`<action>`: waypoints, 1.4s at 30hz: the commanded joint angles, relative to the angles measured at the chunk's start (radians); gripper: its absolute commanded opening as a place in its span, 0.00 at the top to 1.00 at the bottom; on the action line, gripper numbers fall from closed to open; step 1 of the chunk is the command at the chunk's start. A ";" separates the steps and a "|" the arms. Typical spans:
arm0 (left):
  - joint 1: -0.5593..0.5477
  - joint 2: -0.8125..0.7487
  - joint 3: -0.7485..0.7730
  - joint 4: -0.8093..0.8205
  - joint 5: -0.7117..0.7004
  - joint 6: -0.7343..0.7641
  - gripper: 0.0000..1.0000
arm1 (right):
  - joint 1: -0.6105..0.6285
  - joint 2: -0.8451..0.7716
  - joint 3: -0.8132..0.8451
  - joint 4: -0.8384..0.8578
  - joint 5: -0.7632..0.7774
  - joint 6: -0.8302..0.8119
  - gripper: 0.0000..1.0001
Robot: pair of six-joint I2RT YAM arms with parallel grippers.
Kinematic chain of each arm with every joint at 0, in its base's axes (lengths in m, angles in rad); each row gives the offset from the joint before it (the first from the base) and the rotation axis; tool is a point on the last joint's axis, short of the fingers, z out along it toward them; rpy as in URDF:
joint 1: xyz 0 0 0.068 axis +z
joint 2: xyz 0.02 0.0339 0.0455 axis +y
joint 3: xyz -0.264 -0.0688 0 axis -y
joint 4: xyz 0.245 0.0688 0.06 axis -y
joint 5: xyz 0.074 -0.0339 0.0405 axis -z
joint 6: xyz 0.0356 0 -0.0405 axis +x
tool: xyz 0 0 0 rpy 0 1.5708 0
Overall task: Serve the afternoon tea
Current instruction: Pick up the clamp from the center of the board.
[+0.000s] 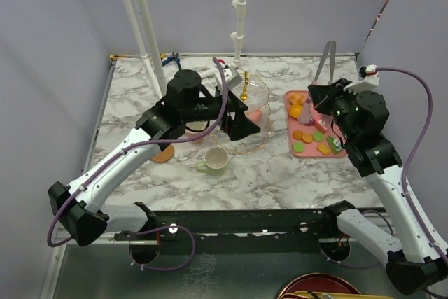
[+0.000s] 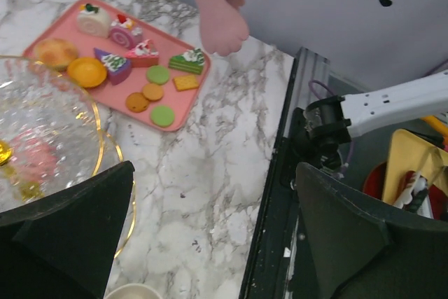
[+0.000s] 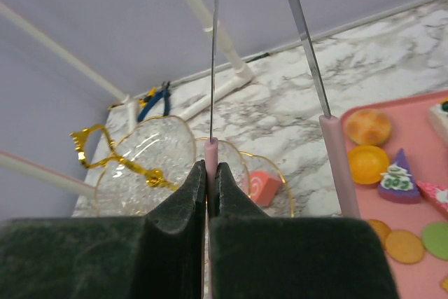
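Observation:
The clear glass three-tier stand [image 1: 257, 97] with its gold stem [image 1: 244, 89] stands mid-table, and a pink swirl cake [image 3: 264, 187] lies on its lowest tier. My left gripper [image 1: 239, 122] hovers open just in front of the stand; in its wrist view the jaws [image 2: 213, 173] stand wide over bare marble. Macarons and cakes [image 2: 133, 61] lie on the flat pink tray [image 1: 314, 146]. My right gripper [image 3: 210, 169] is shut on one pink handle of metal tongs [image 3: 211, 150], above the tray's far end [image 1: 311, 106]. A pale-green mug [image 1: 215, 161] and a brown coaster [image 1: 162, 154] sit near the left arm.
White poles [image 1: 143, 19] rise at the back left, with blue pliers [image 1: 170, 56] at their foot. A black rail [image 1: 245, 222] runs along the table's near edge. Below it is a red bowl [image 1: 318, 288]. Purple walls close in three sides.

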 commanded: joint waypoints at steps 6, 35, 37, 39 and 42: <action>-0.090 0.087 0.095 0.103 0.098 -0.081 0.01 | 0.053 -0.069 -0.005 0.223 -0.185 0.046 0.99; -0.087 0.140 0.173 0.251 0.074 -0.215 0.09 | 0.175 0.104 -0.048 0.833 -0.506 0.351 0.99; -0.083 0.141 0.177 0.257 0.094 -0.226 0.18 | 0.189 0.116 -0.046 0.850 -0.509 0.342 0.99; -0.079 0.137 0.178 0.259 0.107 -0.227 0.30 | 0.204 0.131 -0.035 0.857 -0.515 0.327 0.99; -0.069 0.127 0.171 0.259 0.127 -0.216 0.47 | 0.215 0.153 -0.021 0.859 -0.537 0.313 0.99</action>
